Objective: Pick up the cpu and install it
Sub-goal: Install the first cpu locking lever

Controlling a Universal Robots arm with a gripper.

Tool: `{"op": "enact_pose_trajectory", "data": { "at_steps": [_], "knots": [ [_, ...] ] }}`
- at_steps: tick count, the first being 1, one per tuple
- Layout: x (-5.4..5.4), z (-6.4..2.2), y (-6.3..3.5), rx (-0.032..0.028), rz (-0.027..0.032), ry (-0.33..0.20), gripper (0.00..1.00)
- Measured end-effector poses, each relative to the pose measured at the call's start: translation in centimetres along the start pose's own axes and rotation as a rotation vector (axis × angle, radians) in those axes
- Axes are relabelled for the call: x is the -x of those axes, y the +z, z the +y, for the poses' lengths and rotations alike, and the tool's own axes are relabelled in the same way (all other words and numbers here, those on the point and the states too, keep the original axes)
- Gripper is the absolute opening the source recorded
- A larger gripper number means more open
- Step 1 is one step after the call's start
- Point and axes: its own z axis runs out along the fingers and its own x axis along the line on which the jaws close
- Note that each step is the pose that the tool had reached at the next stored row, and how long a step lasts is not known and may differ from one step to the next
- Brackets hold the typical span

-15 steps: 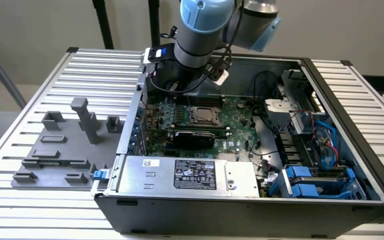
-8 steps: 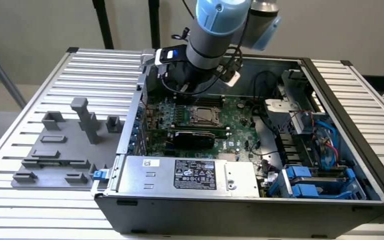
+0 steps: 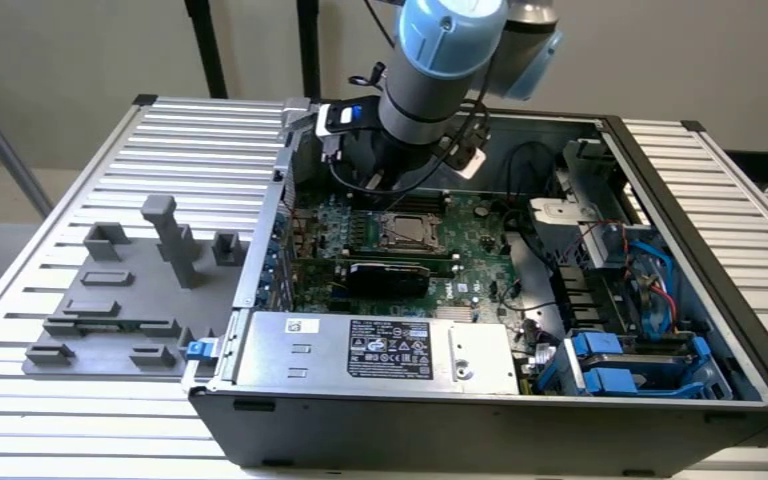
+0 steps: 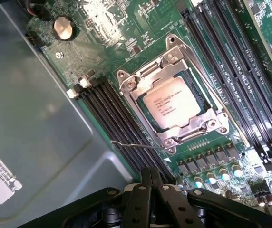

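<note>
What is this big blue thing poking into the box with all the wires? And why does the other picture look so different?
The blue and grey thing is a robot arm. It reaches into an open grey computer case lying on a ribbed metal table. One picture comes from a camera standing off to the side. The other comes from a camera on the arm's wrist, looking down at the green circuit board. At that picture's edge you see the black gripper, its jaws shut together with nothing between them. The small square silvery chip is the computer's brain, the cpu. It already sits in its metal-framed socket. Grey plastic blocks stand on the table beside the case.
</note>
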Motion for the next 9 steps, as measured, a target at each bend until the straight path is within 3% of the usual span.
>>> {"op": "enact_pose_trajectory", "data": {
  "at_steps": [3, 9],
  "knots": [
    [0.1, 0.11, 0.36, 0.0081, -0.0116, 0.002, 0.12],
    [0.0, 0.22, 1.47, 0.0162, -0.0239, 0.003, 0.12]
  ]
}}
